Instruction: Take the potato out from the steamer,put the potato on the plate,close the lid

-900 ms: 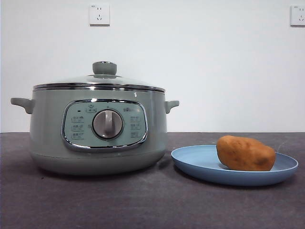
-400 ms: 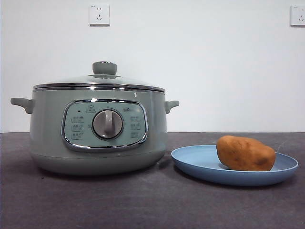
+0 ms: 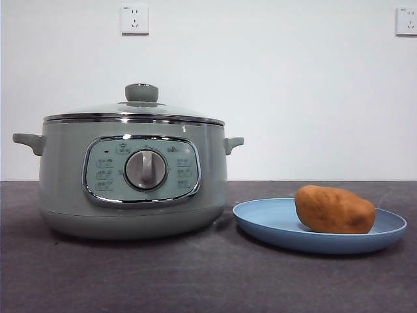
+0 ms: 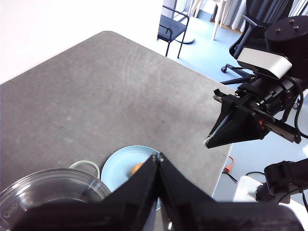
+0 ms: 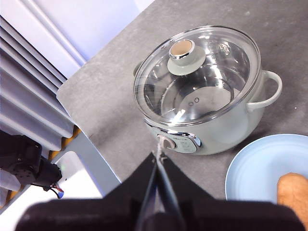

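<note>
Apparently little is left to go wrong: the potato (image 3: 335, 209) lies on the plate (image 3: 260, 222), just right of the steamer (image 3: 133, 195) on the tabletop (image 3: 195, 280), and the lid (image 3: 133, 111) sits square on the chrome rim. Both arms hang high above and well clear. The left claw (image 4: 159, 161) has its jaws pressed together with nothing between them, and the right claw (image 5: 157, 156) is likewise closed on nothing. The remaining risks are small, I judge. The potato rests toward one side of the shallow plate, so a knock to the tabletop could roll it over the low edge; an arm dropping carelessly could clip the lid's knob (image 5: 182, 50) and slide the lid off. As for writing, the control panel (image 3: 142, 171) carries small icons and a short mark above the dial, all too small to read; no brand can be made out
</note>
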`<act>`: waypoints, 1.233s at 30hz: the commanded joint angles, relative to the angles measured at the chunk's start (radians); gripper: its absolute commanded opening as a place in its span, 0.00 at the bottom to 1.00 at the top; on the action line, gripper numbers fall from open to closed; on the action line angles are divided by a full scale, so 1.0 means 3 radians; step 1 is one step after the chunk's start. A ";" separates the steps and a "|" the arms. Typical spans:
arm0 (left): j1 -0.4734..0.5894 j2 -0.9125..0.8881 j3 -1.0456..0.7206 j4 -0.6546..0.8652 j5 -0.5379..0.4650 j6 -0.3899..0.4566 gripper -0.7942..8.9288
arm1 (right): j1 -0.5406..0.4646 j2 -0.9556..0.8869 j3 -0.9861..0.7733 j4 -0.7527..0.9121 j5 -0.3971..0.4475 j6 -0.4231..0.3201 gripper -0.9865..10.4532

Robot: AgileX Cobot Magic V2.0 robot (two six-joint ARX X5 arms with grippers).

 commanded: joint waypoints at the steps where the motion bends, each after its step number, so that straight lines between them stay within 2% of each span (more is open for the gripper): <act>1: 0.0014 -0.0001 0.0000 -0.0172 -0.0001 0.0001 0.08 | 0.0001 -0.0003 0.0001 0.0005 0.0006 -0.0027 0.09; 7: 0.0032 -0.0013 0.0000 -0.0169 -0.0025 0.0003 0.08 | 0.0001 -0.0003 0.0001 0.0005 0.0008 -0.0025 0.09; 10: 0.0097 -0.0099 -0.0001 -0.0163 -0.0113 0.0249 0.08 | 0.0001 -0.0003 0.0001 0.0006 0.0006 -0.0027 0.09; 16: 0.0117 -0.0228 -0.0013 -0.0033 0.0165 0.0675 0.08 | 0.0001 -0.0003 0.0001 0.0008 0.0008 -0.0027 0.09; 21: 0.0118 -0.0381 -0.0320 0.0209 0.0453 0.0718 0.08 | 0.0001 -0.0003 0.0001 0.0005 0.0006 -0.0027 0.09; 27: 0.0167 -0.0985 -0.1562 0.1338 0.0451 0.0629 0.08 | 0.0001 -0.0003 0.0001 0.0005 0.0008 -0.0027 0.09; 33: 0.0393 -0.1946 -0.3446 0.2879 0.0378 0.0042 0.08 | 0.0001 -0.0003 0.0001 0.0005 0.0006 -0.0027 0.09; 35: 0.0528 -0.2327 -0.4164 0.3415 0.0172 -0.0257 0.08 | 0.0001 -0.0003 0.0001 0.0005 0.0008 -0.0027 0.09; 37: 0.0654 -0.2701 -0.4795 0.3830 -0.0202 -0.0515 0.08 | 0.0001 -0.0003 0.0001 0.0005 0.0008 -0.0025 0.09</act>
